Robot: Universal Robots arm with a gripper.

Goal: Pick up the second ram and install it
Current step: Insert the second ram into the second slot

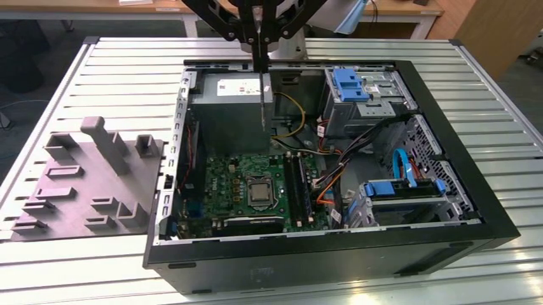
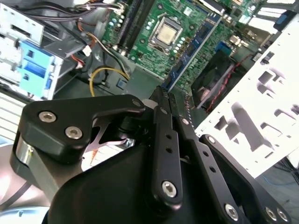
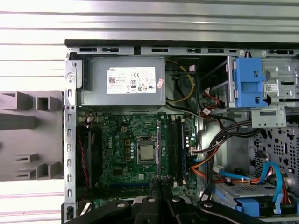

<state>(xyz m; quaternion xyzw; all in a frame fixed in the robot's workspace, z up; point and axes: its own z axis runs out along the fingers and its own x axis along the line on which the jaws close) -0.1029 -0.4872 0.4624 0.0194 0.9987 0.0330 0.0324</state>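
Gripper (image 1: pixel 257 63) is clamped on the second ram (image 1: pixel 264 95), w/ the fingers (image 2: pixel 163 135) pressed together on the stick's two faces. In the second wrist view the dark blue board (image 2: pixel 190 50) sticks out past the tips toward the motherboard (image 2: pixel 187 23). In the exterior view the stick is held level, edge-on, above the open PC case (image 1: pixel 339 254). It shows in front of the PSU (image 1: pixel 229 108), near the case's far wall and clear of the green board below. In the first wrist view it shows as a thin line (image 3: pixel 159 149) between the CPU socket (image 3: pixel 146 151) and the black RAM slots (image 3: pixel 176 144). It runs parallel to the slots, just beside them on the CPU side, and isn't seated yet. Can't tell if any slot is already filled. The case lies on its side on the slatted metal table (image 1: pixel 127 82), taking up the middle and the exterior view's right. The blue drive caddy (image 1: pixel 352 86) is at the case's far corner on that side. The grey fixture block (image 1: pixel 85 184) sits by the table's edge on the exterior view's left, just beside the case wall. The case fan (image 2: pixel 215 74) and a yellow cable loop (image 2: pixel 107 72) show in the second wrist view, either side of the stick.
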